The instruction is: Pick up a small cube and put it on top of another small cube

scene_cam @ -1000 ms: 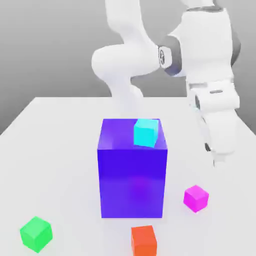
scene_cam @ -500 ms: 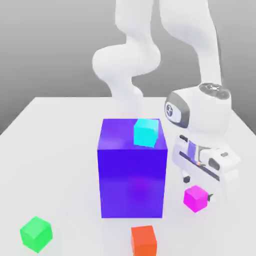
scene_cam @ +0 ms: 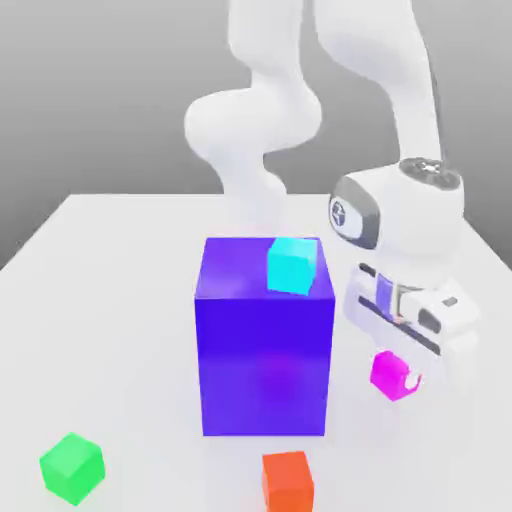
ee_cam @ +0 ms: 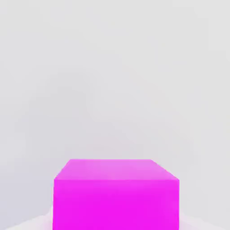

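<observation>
My claw [scene_cam: 400, 382] has just clamped shut on the small pink cube [scene_cam: 391, 374], lifting it slightly off the table [scene_cam: 110, 300]; carrying it to another cube comes next.

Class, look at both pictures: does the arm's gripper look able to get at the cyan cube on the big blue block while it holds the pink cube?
Probably yes. The gripper is shut on the pink cube, beside the big blue block. The cyan cube sits on the block's top with nothing above it, so the way down looks free.
</observation>
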You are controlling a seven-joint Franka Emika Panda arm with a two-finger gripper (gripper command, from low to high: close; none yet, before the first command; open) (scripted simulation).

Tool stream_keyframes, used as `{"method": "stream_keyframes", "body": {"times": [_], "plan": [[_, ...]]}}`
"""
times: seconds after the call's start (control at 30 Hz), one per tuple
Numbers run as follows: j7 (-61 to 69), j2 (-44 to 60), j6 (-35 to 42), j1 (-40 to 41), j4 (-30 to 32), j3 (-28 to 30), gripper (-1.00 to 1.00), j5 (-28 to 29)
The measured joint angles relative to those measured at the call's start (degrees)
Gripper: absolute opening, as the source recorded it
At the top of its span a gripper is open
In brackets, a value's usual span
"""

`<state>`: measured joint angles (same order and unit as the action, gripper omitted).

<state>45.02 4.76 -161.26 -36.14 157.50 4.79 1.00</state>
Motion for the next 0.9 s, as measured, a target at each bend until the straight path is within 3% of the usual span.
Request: {"method": "stream_keyframes", "body": {"times": [0.2,0.4,0.9], "plan": [[-11.83,2.17,14.48,-1.57,-11.69,3.06,-1.0,10.8],[-15.86,5.3,27.02,2.26,-23.66,9.32,-1.0,16.82],[14.53,7.14,20.88,26.07,-24.32,20.88,-1.0,-1.62]]}}
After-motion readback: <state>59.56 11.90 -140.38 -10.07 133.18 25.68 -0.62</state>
